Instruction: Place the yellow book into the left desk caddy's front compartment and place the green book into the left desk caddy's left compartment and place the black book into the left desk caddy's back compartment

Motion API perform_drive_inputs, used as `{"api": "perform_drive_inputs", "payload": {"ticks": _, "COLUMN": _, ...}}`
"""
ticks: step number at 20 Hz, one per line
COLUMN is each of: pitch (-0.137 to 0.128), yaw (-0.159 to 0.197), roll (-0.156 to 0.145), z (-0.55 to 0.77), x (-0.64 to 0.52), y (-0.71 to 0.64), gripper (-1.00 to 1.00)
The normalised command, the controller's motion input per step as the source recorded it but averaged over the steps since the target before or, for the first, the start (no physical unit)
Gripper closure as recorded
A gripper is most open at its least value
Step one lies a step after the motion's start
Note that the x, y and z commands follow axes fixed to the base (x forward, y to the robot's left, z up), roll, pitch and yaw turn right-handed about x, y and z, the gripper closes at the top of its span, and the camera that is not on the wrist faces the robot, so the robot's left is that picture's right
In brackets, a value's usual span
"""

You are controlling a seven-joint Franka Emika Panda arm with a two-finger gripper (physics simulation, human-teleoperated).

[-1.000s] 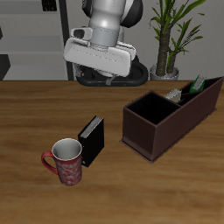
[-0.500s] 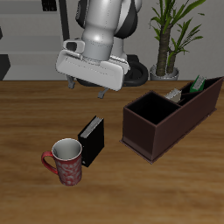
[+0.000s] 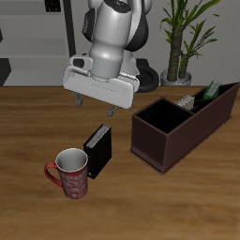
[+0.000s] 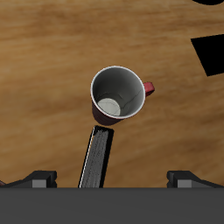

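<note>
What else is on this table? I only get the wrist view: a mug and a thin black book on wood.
Observer: A long dark brown caddy stands on the table beside them, outside your view.
Operator: Is anything inside it?
Observer: A green book sticks up from the end farthest from the mug.
Operator: How close is the robot to the book I see?
Observer: The jaws hang in the air above the black book, not touching it.

Black book (image 3: 98, 150) upright on table; green (image 3: 213, 90) and yellow book (image 3: 187, 100) in left desk caddy (image 3: 178, 136)
</note>
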Motion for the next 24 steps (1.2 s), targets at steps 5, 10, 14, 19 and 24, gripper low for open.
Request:
{"api": "perform_drive_inputs", "payload": {"ticks": 5, "pitch": 0.032, "yaw": 0.009, "roll": 0.023, "z": -0.29, "x": 0.07, "y": 0.09, "gripper": -1.00}}
{"api": "perform_drive_inputs", "payload": {"ticks": 10, "pitch": 0.059, "yaw": -0.022, "roll": 0.016, "z": -0.30, "x": 0.12, "y": 0.02, "gripper": -1.00}}
{"api": "perform_drive_inputs", "payload": {"ticks": 14, "pitch": 0.049, "yaw": -0.017, "roll": 0.014, "z": -0.17, "x": 0.07, "y": -0.03, "gripper": -1.00}}
{"api": "perform_drive_inputs", "payload": {"ticks": 19, "pitch": 0.092, "yaw": -0.068, "roll": 0.034, "z": -0.11, "x": 0.09, "y": -0.12, "gripper": -1.00}}
{"api": "perform_drive_inputs", "payload": {"ticks": 24, "pitch": 0.054, "yaw": -0.037, "roll": 0.032, "z": -0.01, "x": 0.04, "y": -0.10, "gripper": -1.00}}
